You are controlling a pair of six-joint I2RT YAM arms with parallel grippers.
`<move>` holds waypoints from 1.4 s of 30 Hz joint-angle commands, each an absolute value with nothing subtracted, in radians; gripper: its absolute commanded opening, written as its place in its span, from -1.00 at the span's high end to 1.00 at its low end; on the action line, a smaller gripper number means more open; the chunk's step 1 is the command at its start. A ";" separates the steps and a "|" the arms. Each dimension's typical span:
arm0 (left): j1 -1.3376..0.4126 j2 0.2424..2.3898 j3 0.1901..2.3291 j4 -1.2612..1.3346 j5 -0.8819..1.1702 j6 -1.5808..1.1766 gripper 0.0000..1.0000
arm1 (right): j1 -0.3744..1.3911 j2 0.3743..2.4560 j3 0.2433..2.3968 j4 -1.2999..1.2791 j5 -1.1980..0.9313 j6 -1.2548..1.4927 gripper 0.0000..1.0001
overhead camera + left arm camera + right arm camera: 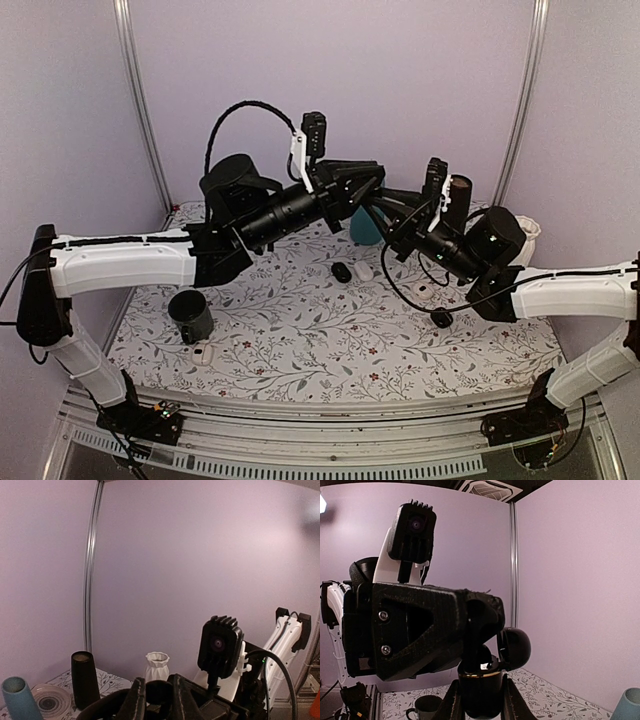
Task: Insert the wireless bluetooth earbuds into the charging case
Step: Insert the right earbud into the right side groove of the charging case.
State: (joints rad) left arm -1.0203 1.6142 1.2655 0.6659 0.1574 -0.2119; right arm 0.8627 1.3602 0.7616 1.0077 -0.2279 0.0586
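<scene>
The right gripper (480,702) is clenched on the charging case (480,686). One finger sits on each side of the case's black body and holds it upright in the air over the floral surface (300,340). The case's lid (515,647) is flipped open and stands off to one side of its top.

The left gripper (158,699) sits directly over the case, roughly level, with its tip at the open top. Its fingers are drawn tight together. The left wrist view shows something dark between them, but whether that is one of the wireless bluetooth earbuds cannot be told. No earbud can be picked out with certainty anywhere else.

In the top external view the two grippers meet tip to tip just above the teal cup (365,230), with the case between them.

- A black oval pod (342,271) and a white pod (362,270) lie side by side on the surface, just nearer the arms than the teal cup.
- A black mug (190,315) stands well to the cup's left.
- A black cylinder (458,198) and a white vase (527,235) stand to the cup's right.
</scene>
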 commanded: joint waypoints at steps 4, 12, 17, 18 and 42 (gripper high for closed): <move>-1.020 1.610 1.243 0.585 0.133 -0.164 0.78 | 0.873 1.295 0.759 1.083 -0.334 0.059 0.94; -1.020 1.591 1.231 0.577 0.088 -0.127 0.78 | 0.854 1.291 0.760 1.089 -0.365 0.112 0.94; -1.020 1.580 1.232 0.564 0.073 -0.094 0.77 | 0.849 1.296 0.762 1.092 -0.390 0.146 0.94; -1.021 1.580 1.234 0.561 0.069 -0.091 0.77 | 0.849 1.296 0.762 1.092 -0.392 0.149 0.94; -1.035 1.601 1.264 0.472 0.100 -0.023 0.67 | 0.830 1.324 0.805 1.066 -0.447 0.238 0.94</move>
State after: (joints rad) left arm -1.0298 1.5803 1.2636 0.5777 0.1013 -0.0402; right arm 0.8215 1.3380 0.7525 0.9863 -0.3832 0.2073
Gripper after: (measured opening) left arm 0.158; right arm 0.196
